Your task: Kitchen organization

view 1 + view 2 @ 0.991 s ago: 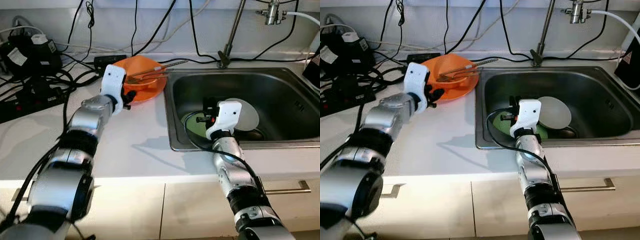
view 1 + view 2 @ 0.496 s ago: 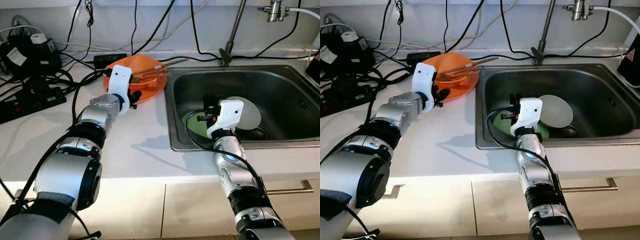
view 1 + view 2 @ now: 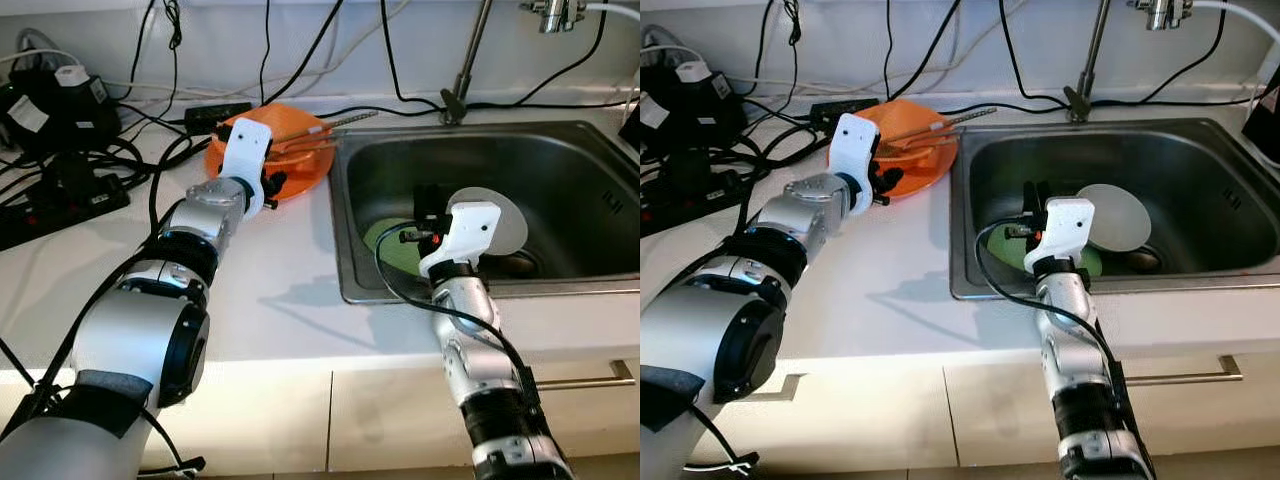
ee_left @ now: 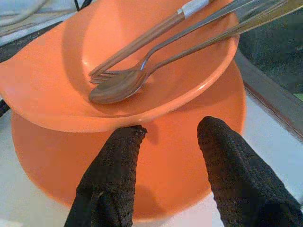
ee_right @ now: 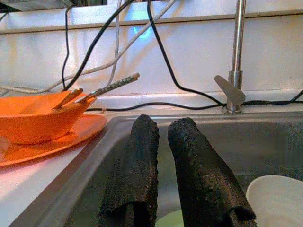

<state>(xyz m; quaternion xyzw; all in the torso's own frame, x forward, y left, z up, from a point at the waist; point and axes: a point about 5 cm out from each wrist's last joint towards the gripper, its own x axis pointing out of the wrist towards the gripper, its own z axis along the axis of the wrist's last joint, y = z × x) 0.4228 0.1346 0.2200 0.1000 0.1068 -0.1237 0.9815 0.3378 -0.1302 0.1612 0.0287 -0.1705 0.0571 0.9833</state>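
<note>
An orange bowl (image 4: 142,61) sits on an orange plate (image 4: 184,161) on the counter, just left of the sink (image 3: 560,150). A fork and a spoon (image 4: 118,87) lie in the bowl, handles sticking out toward the sink. My left gripper (image 3: 268,185) is open at the plate's near edge, its fingertips (image 4: 128,135) just under the bowl's rim and holding nothing. My right gripper (image 3: 425,205) hovers over the left part of the sink, shut and empty. Below it in the sink lie a green plate (image 3: 392,245) and a white plate (image 3: 500,215).
A faucet (image 3: 470,60) rises behind the sink. Black power strips, adapters and tangled cables (image 3: 60,190) crowd the counter's left and back. White counter (image 3: 270,290) lies bare between the plate and the front edge.
My left gripper has shifted only slightly, staying at the orange plate's edge under the bowl. The right gripper has stayed over the sink.
</note>
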